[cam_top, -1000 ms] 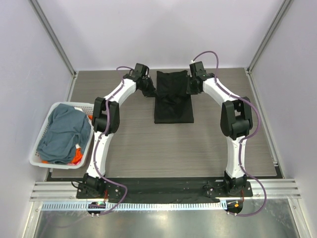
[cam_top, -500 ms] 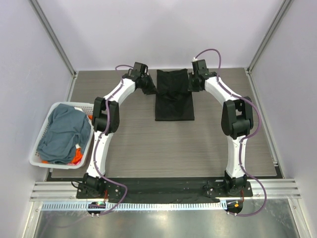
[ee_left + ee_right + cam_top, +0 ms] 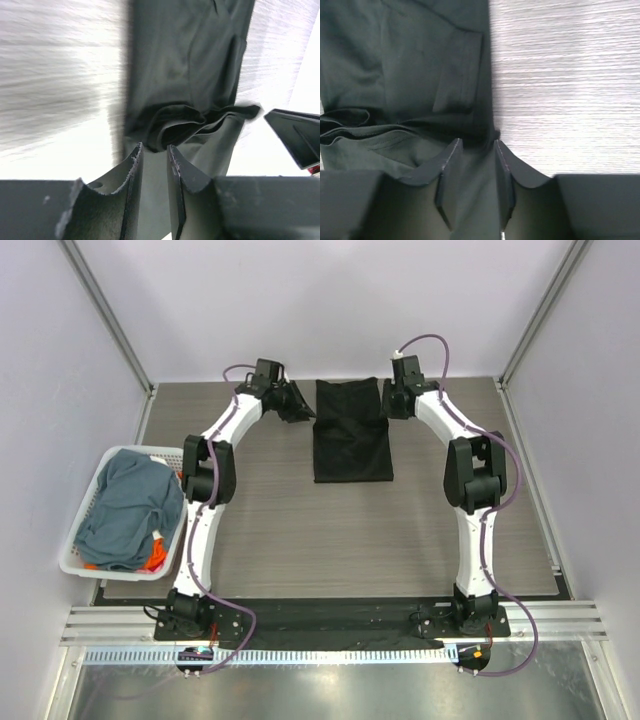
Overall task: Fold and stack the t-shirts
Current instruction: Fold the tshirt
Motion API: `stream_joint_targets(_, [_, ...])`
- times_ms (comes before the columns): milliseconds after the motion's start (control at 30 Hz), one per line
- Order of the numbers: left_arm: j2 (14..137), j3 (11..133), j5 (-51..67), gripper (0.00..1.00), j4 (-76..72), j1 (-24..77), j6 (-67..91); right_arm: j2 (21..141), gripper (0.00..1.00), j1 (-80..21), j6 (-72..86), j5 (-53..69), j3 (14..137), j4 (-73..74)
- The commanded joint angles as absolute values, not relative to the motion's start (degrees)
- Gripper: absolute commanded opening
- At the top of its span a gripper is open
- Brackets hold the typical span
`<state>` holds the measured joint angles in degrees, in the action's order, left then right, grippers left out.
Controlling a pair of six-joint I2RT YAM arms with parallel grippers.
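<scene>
Table (image 3: 300, 530): grey-brown wood-grain top, matte, running wall to wall. Pale lilac-white walls (image 3: 330, 300) box it in on three sides, w/ slanted aluminium posts (image 3: 108, 315) at the far corners. An aluminium rail (image 3: 120, 625) runs along the near edge, w/ both arm bases bolted there and a bare metal sheet (image 3: 330, 690) below it.

Black t-shirt (image 3: 352, 435) lies flat at the far centre of the table, folded to a narrow upright rectangle. Its middle is bunched in soft ridges, as both wrist views show.

Left gripper (image 3: 300, 408) sits at the shirt's left side, just off the edge in the top view. In the left wrist view its fingers (image 3: 131, 170) stand a narrow gap apart, w/ the bunched hem right at the tips. No pinch shows.

Right gripper (image 3: 388, 405) is at the right side. Its fingers (image 3: 451, 165) are likewise a little apart, tips at the shirt's edge where cloth meets wood. Can't tell if they touch the cloth.

White lattice basket (image 3: 148, 450) sits on the table's left side, against the wall. It holds a crumpled blue-grey t-shirt (image 3: 128, 505) on top, w/ a bit of orange t-shirt (image 3: 155, 560) poking out at the near-right. It is well apart from the black shirt.
</scene>
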<state>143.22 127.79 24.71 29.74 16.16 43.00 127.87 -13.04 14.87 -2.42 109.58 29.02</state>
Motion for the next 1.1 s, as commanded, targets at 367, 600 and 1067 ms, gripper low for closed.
stream_joint_targets(367, [138.7, 124.0, 28.8, 0.27, 28.8, 18.4, 37.4, 124.2, 0.19, -12.9, 15.7, 4.2, 107.0, 27.9])
stream_joint_targets(600, [143.7, 128.9, 29.8, 0.26, 28.7, 19.4, 38.1, 130.6, 0.18, -12.9, 15.6, 4.7, 113.2, 27.9])
stream_joint_targets(1067, [151.5, 140.6, 25.4, 0.31, 15.8, 17.6, 46.0, 140.2, 0.18, -12.8, 17.8, 1.6, 128.6, 27.2])
